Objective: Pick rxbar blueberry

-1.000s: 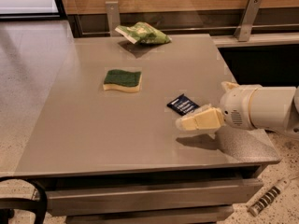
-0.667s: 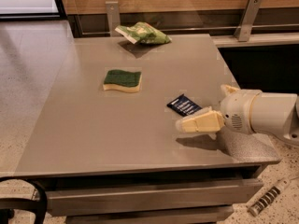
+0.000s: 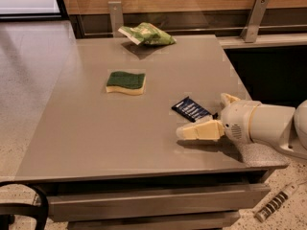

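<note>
The rxbar blueberry (image 3: 191, 109), a flat dark navy bar with white lettering, lies on the grey table (image 3: 96, 128) near its right edge. My gripper (image 3: 206, 119) reaches in from the right, low over the table, right next to the bar. Its near cream finger (image 3: 199, 130) points left just in front of the bar. The far finger (image 3: 227, 99) shows only as a short tip behind the bar's right end. The fingers stand apart and hold nothing.
A green-topped yellow sponge (image 3: 125, 82) lies mid-table to the left. A green-and-white snack bag (image 3: 147, 34) lies at the table's back edge. A wooden wall with metal brackets (image 3: 253, 18) runs behind. The table's right edge is under my arm.
The gripper has shifted slightly down and toward the table's front, staying beside the bar. The bar, sponge and bag have not moved.
</note>
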`<action>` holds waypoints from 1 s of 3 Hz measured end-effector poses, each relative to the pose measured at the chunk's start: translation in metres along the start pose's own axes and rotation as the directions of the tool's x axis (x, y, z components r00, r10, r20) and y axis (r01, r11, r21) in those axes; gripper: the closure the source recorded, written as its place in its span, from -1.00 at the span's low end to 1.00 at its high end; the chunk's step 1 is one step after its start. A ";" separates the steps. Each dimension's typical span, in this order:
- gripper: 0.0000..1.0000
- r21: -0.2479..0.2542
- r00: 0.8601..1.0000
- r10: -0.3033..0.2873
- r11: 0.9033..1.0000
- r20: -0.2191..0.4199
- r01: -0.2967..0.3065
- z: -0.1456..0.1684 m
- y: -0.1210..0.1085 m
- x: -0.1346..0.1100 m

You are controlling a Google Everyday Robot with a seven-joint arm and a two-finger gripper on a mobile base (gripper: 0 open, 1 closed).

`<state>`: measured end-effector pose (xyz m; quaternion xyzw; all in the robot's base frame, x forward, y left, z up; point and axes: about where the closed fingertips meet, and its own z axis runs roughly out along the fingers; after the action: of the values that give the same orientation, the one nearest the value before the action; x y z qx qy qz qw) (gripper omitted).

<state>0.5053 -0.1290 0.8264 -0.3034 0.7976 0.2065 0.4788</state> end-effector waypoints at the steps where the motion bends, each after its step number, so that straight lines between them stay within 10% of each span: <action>1: -1.00 -0.011 1.000 -0.003 1.000 0.012 0.003 0.015 0.000 0.007; 3: -0.16 -0.014 1.000 -0.011 1.000 0.012 0.011 0.016 0.003 0.003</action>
<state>0.5121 -0.1179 0.8162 -0.3096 0.7917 0.2111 0.4825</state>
